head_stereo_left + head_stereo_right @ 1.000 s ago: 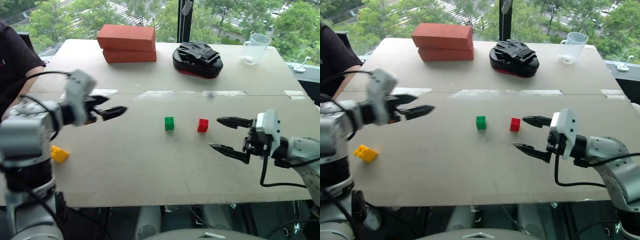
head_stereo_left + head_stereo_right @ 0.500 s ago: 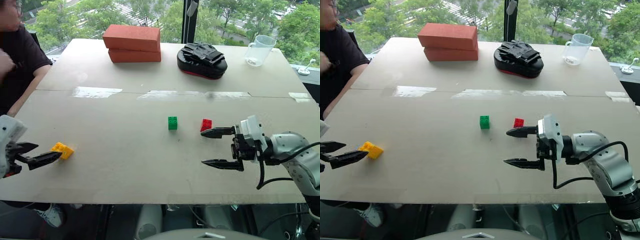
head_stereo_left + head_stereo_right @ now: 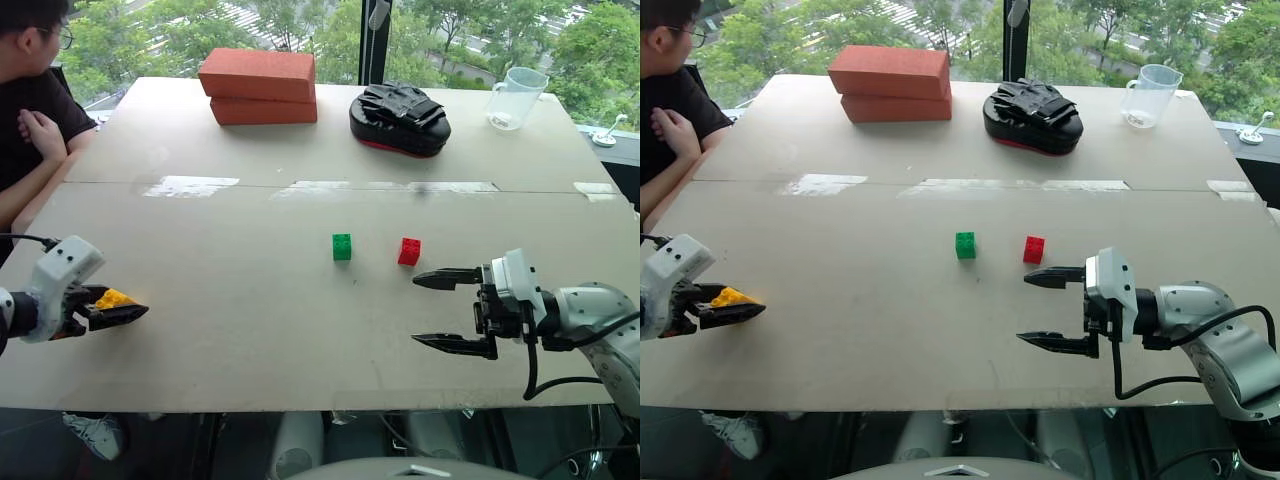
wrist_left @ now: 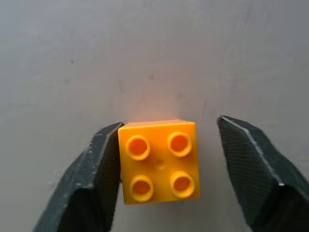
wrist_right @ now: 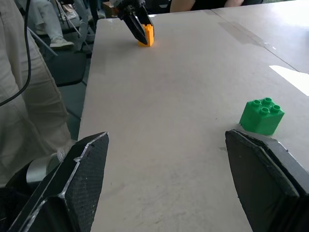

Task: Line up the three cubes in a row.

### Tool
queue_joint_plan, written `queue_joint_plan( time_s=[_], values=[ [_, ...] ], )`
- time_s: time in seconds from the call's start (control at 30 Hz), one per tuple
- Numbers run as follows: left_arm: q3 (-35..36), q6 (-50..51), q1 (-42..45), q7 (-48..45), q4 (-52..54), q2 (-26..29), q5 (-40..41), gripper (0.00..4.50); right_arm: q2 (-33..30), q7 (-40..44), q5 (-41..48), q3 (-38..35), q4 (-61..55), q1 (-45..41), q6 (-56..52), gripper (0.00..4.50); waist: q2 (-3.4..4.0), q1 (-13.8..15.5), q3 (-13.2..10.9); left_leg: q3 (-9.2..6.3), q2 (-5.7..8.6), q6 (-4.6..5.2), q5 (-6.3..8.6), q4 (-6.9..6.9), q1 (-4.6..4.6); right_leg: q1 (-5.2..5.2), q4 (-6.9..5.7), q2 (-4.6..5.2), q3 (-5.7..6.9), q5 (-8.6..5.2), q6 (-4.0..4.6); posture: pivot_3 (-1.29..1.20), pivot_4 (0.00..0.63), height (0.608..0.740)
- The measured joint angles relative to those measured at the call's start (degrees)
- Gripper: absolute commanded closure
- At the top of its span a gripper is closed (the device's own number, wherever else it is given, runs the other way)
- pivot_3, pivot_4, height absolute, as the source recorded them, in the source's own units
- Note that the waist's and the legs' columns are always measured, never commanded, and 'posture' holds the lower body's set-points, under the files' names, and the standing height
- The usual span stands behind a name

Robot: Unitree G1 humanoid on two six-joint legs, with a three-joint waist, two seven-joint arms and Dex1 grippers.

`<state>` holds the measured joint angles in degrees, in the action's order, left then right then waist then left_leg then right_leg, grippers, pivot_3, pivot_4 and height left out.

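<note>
Pale table [image 3: 250, 330], taped seam across the middle; far side: two red bricks [image 3: 258, 86] stacked, black padded mitt [image 3: 399, 118] w/ red edge, clear plastic jug [image 3: 513, 97] at far right corner; near half: green cube [image 3: 342, 246] & red cube [image 3: 409, 251] close together mid-table, yellow cube [image 3: 112, 298] well apart by left edge.

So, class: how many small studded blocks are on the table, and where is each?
3. The green block and red block sit side by side mid-table. The yellow block is near the table's left edge, between the left gripper's fingers. None seems hidden.
</note>
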<state>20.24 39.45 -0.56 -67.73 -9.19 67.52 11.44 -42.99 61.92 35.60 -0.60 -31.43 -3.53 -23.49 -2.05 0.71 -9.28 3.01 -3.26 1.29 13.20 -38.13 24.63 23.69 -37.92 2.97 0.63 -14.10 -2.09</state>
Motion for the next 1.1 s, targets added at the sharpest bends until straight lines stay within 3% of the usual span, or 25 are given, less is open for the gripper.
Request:
queue_joint_plan(
  time_s=[0.03, 0.07, 0.3, 0.4, 0.53, 0.63, 0.8, 1.1],
  values=[
    [-0.3, -0.11, 0.45, 0.02, -0.19, 0.0, 0.02, 3.05, -0.04, -0.08, -0.04, -0.12, -0.05, 0.04, 0.0, 0.53, -0.01, 0.03, 0.01, 0.0, 0.0, 0.0, 0.0, -0.01, 0.0, 0.0, 0.0, -0.01, 0.01, 0.0, 0.0, 0.0, 0.15, 0.74],
    [-0.52, -0.31, 0.79, -0.01, -0.38, 0.05, 0.03, 3.18, -0.05, -0.19, -0.04, -0.25, -0.12, 0.07, 0.0, 0.53, -0.02, 0.03, 0.01, 0.0, 0.0, 0.0, 0.0, -0.01, 0.0, 0.0, 0.0, -0.02, 0.01, 0.0, 0.0, 0.0, 0.15, 0.74],
    [-0.96, -4.47, 3.97, -1.19, -0.35, -0.44, 1.74, 3.17, -0.7, -1.23, -0.03, -0.62, -1.04, 0.51, -0.01, 0.53, -0.01, 0.25, 0.0, -0.02, 0.0, 0.0, 0.0, -0.04, 0.03, 0.0, 0.0, -0.02, 0.05, 0.0, 0.0, 0.0, 0.15, 0.74],
    [-3.66, -6.03, 12.66, -3.31, 1.8, -2.23, 4.68, 3.17, -0.72, -2.06, 0.16, -1.07, -1.3, 0.26, -0.13, 0.53, -0.05, 0.91, 0.01, 0.07, 0.02, 0.01, 0.0, -0.19, 0.09, -0.08, 0.0, -0.02, 0.19, 0.0, 0.0, 0.0, 0.15, 0.74],
    [-15.18, -9.3, 29.19, -7.59, 3.57, -5.71, 4.69, 3.17, -0.51, -3.36, 2.45, -2.51, -2.28, 0.29, -0.96, 0.53, -0.1, 1.49, 0.07, 0.25, 0.19, 0.03, -0.02, -0.23, 0.0, -0.21, -0.03, -0.11, 0.03, 0.09, -0.15, 0.0, 0.15, 0.74],
    [-26.11, -13.9, 41.02, -12.59, -2.59, -12.54, 1.06, 3.17, -0.12, -4.23, 3.61, -2.96, -2.65, 0.44, -1.23, 0.53, -0.1, 1.39, 0.07, 0.24, 0.17, 0.03, -0.02, -0.23, 0.04, -0.19, -0.02, -0.25, -0.03, 0.13, -0.23, 0.0, 0.15, 0.74],
    [-36.4, -26.83, 51.28, -17.88, -19.47, -19.74, -6.73, 3.17, 0.09, -7.9, 2.18, -4.21, -3.02, 0.82, -1.21, 0.53, -0.11, 0.09, 0.06, 0.25, 0.12, 0.03, -0.02, -0.21, 0.08, -0.11, -0.03, -0.36, -0.1, 0.13, -0.25, 0.0, 0.15, 0.74],
    [-40.94, -42.64, 58.69, -21.17, -39.14, -26.12, -14.78, 3.17, 0.65, -14.96, 0.78, -5.01, -7.1, 4.79, -1.64, 0.53, -0.13, 0.06, 0.05, 0.27, 0.1, 0.03, -0.01, -0.19, 0.13, -0.1, 0.02, -0.36, -0.12, 0.13, -0.27, 0.0, 0.15, 0.74]
  ],
)
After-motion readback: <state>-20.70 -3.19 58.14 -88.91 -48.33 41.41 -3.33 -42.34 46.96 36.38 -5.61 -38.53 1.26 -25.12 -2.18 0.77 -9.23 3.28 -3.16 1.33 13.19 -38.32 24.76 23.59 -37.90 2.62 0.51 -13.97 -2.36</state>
